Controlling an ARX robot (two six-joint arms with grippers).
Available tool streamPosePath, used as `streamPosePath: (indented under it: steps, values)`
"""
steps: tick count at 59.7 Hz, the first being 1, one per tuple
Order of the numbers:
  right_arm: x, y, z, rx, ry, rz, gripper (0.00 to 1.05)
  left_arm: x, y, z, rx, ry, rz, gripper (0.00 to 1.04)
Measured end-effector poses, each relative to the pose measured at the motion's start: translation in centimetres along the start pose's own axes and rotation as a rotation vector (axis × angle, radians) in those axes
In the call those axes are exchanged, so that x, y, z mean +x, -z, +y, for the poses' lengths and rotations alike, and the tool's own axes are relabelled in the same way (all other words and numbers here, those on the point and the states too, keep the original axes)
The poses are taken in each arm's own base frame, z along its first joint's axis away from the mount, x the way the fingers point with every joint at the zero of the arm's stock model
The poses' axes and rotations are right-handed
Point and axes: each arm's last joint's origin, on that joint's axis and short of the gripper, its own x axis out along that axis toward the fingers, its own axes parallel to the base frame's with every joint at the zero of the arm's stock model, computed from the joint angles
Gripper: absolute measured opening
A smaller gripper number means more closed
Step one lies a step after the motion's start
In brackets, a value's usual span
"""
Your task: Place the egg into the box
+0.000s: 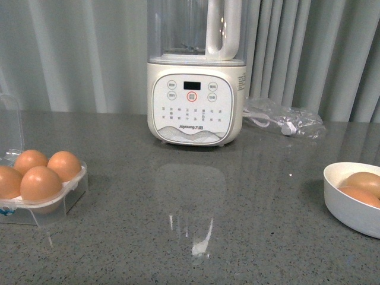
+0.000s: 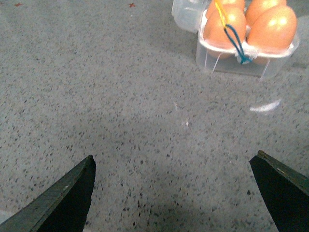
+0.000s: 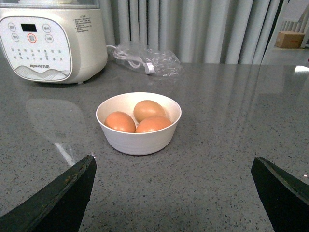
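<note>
grey speckled polished stone table. glossy cream plastic blender at back centre. clear moulded plastic egg box left-front of blender, lid up, four smooth brown eggs seated in its cups. round white bowl right-front of blender holds the egg, smooth orange-brown, touching two like eggs. left gripper and right gripper both spread wide, empty, touching nothing. broad open stretch of table between box and bowl.
</note>
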Motion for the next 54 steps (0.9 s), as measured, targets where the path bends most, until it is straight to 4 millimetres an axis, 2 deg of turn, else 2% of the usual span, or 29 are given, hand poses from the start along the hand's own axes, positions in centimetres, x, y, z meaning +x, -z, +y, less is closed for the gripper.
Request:
streamPosePath:
  steps: [7,10,15,20,27,46,54]
  values:
    - [0.0,0.0,0.0,0.000,0.000,0.000,0.98,1.1,-1.2,0.5,-0.010,0.025,-0.038,0.98]
    - [0.0,0.0,0.0,0.000,0.000,0.000,0.98,1.9,-2.4,1.1,-0.021,0.041,-0.062,0.98]
    - [0.0,0.0,0.0,0.000,0.000,0.000,0.98,3.9,-5.1,2.6,-0.033,0.030,-0.107,0.98]
    - [0.0,0.0,0.0,0.000,0.000,0.000,0.98,5.4,-6.9,3.8,-0.025,0.012,-0.126,0.98]
    - [0.0,0.0,0.0,0.000,0.000,0.000,0.98,8.9,-9.5,5.5,0.020,-0.047,-0.131,0.98]
    - [0.0,0.0,0.0,0.000,0.000,0.000,0.98,15.6,-10.3,5.6,0.079,-0.083,-0.049,0.98]
    - [0.0,0.0,0.0,0.000,0.000,0.000,0.98,17.0,-10.9,5.4,0.072,-0.077,-0.051,0.98]
